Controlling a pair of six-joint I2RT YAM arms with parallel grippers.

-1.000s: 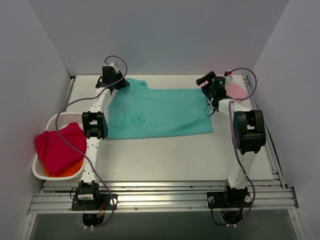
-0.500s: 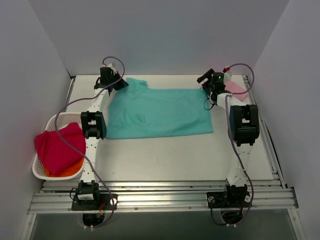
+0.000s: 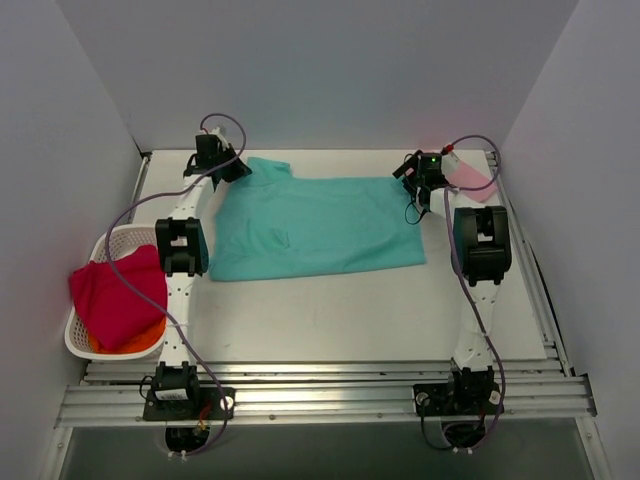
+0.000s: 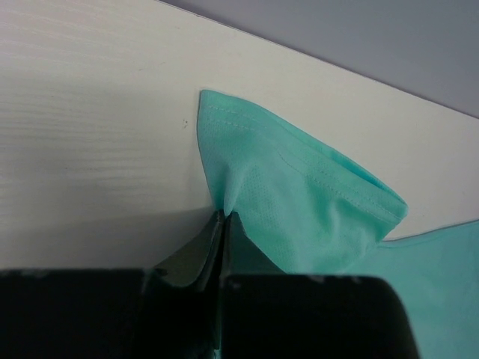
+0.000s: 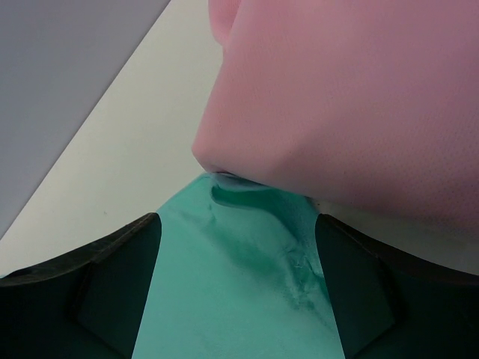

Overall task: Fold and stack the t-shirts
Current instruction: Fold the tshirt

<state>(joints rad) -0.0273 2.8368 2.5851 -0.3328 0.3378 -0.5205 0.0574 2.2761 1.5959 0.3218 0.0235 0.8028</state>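
At the left edge of the table (image 3: 330,310) sat a white lattice basket (image 3: 118,236), and in it lay a crumpled red cloth (image 3: 112,295) that spilled over the near-left rim, with a strip of orange cloth (image 3: 140,340) showing beneath it along the near side. The teal-green t-shirt (image 3: 315,225) lay spread flat on the far half of the table, its long axis running left to right, roughly parallel with the back wall. One short sleeve stuck out at the far-left corner towards the wall. The near hem sloped slightly, and a small wrinkle sat left of the middle. The pale pink t-shirt (image 3: 470,178) lay as a small bundle in the far-right corner, just beside the teal shirt's right end. The left gripper (image 3: 222,166) was at the sleeve. In the left wrist view its jaws were pressed together, pinching the sleeve's edge of the teal shirt (image 4: 299,202) right at the gripper tips (image 4: 223,221), and the fabric rose from the table into a small peak there. The right gripper (image 3: 415,180) was at the far-right end of the shirt. In the right wrist view its jaws stood spread (image 5: 238,224), with teal fabric (image 5: 224,299) lying between the fingers (image 5: 112,292), and the rounded edge of the pink shirt (image 5: 337,97) sat just beyond, overlapping the teal edge.
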